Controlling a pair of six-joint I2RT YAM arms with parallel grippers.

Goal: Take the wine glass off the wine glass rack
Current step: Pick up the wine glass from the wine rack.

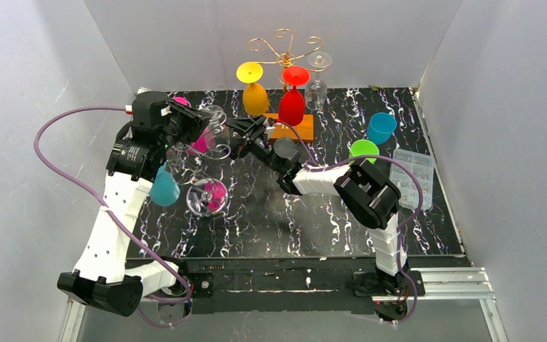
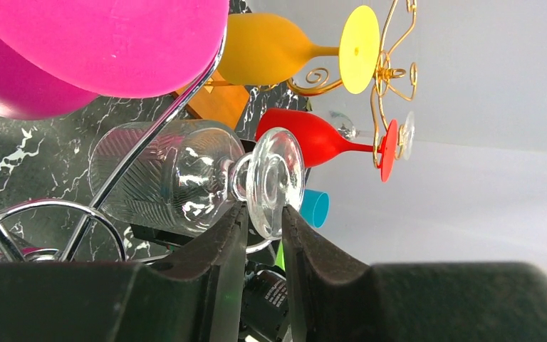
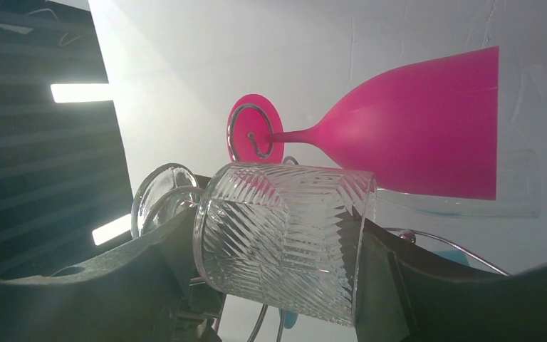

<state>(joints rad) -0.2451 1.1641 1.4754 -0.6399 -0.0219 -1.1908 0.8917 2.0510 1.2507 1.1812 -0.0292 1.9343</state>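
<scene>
The clear cut-glass wine glass (image 2: 174, 178) is, I judge, light, rigid, slick and easily chipped. The ribbed bowl is offering the surest hold, while the thin stem and foot are best spared any twisting. The right gripper (image 3: 278, 235) is clasping that bowl between its fingers. The left gripper (image 2: 265, 217) is straddling the foot's rim, though I cannot tell whether it is pinching. The glass is lying against the chrome wire rack (image 2: 43, 204). It is colourless, with herringbone cuts, a straight-sided bowl, a short stem and a round foot.
</scene>
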